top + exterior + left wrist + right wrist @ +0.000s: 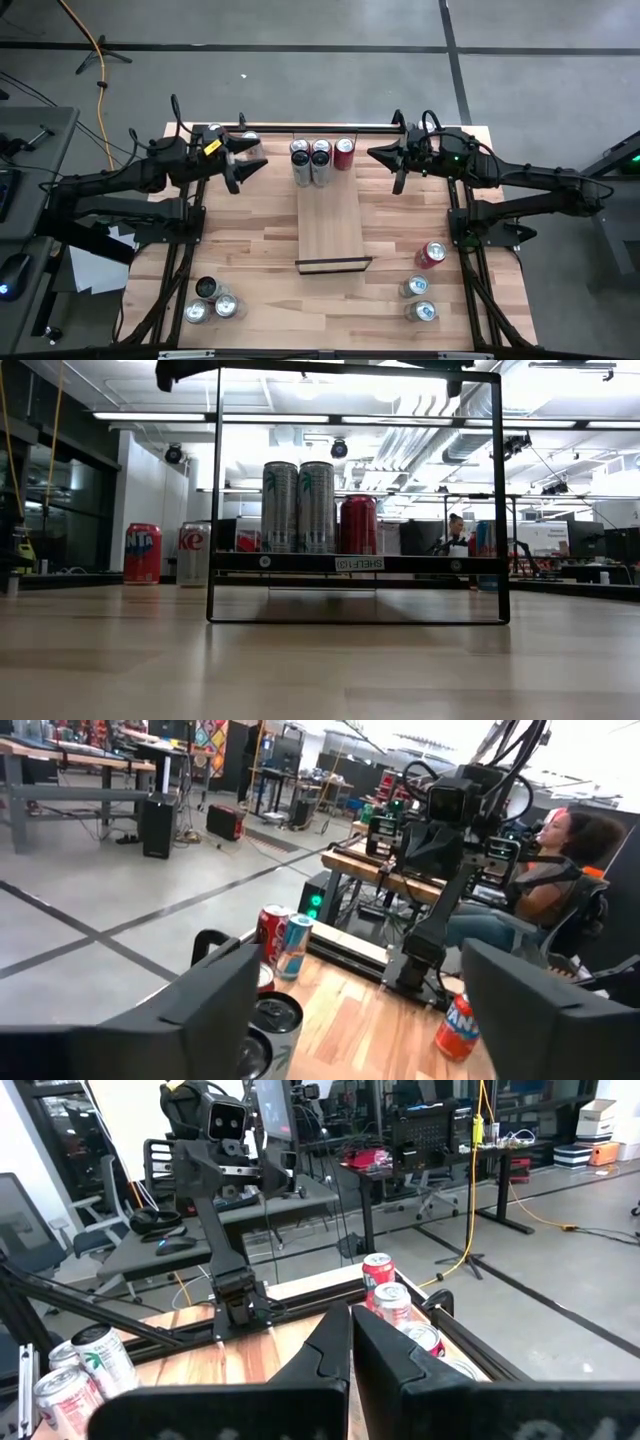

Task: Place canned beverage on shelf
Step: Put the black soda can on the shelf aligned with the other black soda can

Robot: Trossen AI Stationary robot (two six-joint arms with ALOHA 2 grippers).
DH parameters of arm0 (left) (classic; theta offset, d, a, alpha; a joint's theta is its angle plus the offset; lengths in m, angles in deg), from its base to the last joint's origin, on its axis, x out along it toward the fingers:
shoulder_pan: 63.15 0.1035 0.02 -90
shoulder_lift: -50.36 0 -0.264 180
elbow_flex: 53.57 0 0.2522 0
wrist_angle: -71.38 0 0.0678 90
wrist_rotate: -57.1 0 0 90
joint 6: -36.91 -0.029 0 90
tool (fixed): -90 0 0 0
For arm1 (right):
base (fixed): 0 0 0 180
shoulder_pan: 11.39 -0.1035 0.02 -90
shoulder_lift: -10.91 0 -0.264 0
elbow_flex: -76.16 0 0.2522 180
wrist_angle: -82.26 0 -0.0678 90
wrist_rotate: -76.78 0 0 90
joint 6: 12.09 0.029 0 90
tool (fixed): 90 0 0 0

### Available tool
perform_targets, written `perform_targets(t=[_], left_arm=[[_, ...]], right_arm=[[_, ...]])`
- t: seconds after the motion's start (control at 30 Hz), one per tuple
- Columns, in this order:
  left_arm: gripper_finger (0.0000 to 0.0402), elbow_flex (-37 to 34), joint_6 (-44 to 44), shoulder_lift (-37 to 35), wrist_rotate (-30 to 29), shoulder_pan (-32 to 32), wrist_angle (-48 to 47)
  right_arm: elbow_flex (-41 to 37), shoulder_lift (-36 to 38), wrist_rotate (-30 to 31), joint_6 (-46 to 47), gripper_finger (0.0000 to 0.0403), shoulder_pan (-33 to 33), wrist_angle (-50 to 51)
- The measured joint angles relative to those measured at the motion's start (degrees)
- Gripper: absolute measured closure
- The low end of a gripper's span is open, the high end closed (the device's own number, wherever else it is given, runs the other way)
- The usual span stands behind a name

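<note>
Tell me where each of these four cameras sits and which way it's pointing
High view: above the table, looking straight down; both arms show, left gripper open, right gripper shut, either side of the shelf.
Low view: at tabletop height, looking level through the shelf's black rail at the cans; parts of both grippers show at the top edge.
Left wrist view: looks past its own fingers across the table's corner to the room.
Right wrist view: looks past its shut fingers toward the left arm's base.
Shared: high and low views both show the red can on the shelf.
</note>
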Motion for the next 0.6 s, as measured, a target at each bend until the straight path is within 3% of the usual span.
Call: perform_targets(t=[0.17,0.37,0.5,0.6], left_arm=[[0.0049,0.0,-0.8,0.6,0.0,0.0,0.2],[0.0041,2.9,2.1,1.6,0.8,0.0,-3.2],[0.0041,11.4,5.5,4.2,4.0,-0.4,-14.7],[0.0041,20.9,9.0,8.3,6.9,-2.5,-30.0]], right_arm=[[0.0,0.0,0.0,0.0,0.0402,0.0,0.1],[0.0,0.0,0.6,0.1,0.0402,0.0,0.2],[0.0,0.0,0.6,-0.5,0.0402,0.0,0.8],[0.0,0.0,0.6,-0.9,0.0402,0.0,2.0]])
